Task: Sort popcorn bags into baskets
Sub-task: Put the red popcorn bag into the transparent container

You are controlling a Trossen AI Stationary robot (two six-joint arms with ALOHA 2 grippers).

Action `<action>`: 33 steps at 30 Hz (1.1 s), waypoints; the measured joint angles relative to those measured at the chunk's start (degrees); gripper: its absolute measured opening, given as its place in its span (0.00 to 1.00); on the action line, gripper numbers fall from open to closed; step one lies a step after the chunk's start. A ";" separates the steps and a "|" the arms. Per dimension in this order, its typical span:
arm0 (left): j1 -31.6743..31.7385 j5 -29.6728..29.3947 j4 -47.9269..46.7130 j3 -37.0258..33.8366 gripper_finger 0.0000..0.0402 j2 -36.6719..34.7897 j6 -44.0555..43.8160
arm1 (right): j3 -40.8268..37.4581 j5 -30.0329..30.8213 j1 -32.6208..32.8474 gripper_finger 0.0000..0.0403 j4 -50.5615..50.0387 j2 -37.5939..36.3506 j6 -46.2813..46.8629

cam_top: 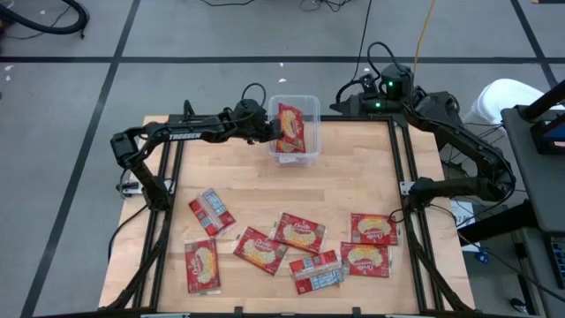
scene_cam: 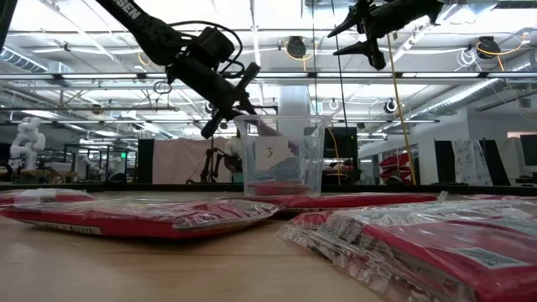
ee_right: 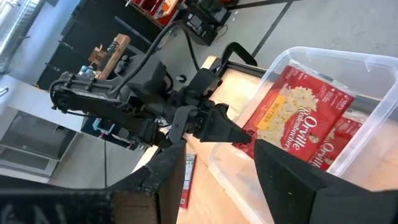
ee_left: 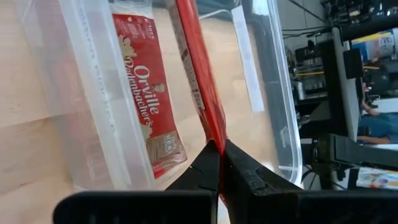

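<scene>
Clear plastic forms the single tub [cam_top: 295,129], a rectangular basket with rounded corners set at the far edge of the tabletop [cam_top: 353,177]. One red popcorn bag [ee_left: 146,106] is seen lying inside the tub, and a second bag [cam_top: 291,126] is held on edge over it, tilted, its lower part already within the walls. The left gripper [ee_left: 219,155] is placed at the tub's left rim, its fingers clamped together on the thin edge of that held bag. The right gripper [ee_right: 211,158] is held raised near the tub on its right side, with its fingers apart and nothing between them. The task is judged to be at an early stage: one bag deposited, one in the act of being deposited, and seven packets [cam_top: 300,249] left loose on the tabletop, all well apart from the tub toward the near edge. Of these, some are overlapped, and two are turned to show grey-white backs. The packets are flat and rectangular, wrapped in glossy crinkled film that catches the light in the low view. The tabletop is pale wood with visible grain, bordered by a dark frame.
</scene>
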 joint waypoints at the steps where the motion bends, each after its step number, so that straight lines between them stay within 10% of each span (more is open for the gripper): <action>1: 0.00 -0.47 -0.04 0.00 0.02 0.00 0.14 | -0.25 0.05 -0.01 0.45 0.00 -0.25 0.15; 17: 0.44 -2.67 -2.44 0.13 0.28 -0.11 -1.15 | -1.65 1.66 -0.04 0.45 0.44 -1.68 1.23; 33: 3.49 -1.38 -7.56 -0.02 0.29 -4.34 1.61 | -1.65 1.64 -0.04 0.45 0.43 -1.68 1.04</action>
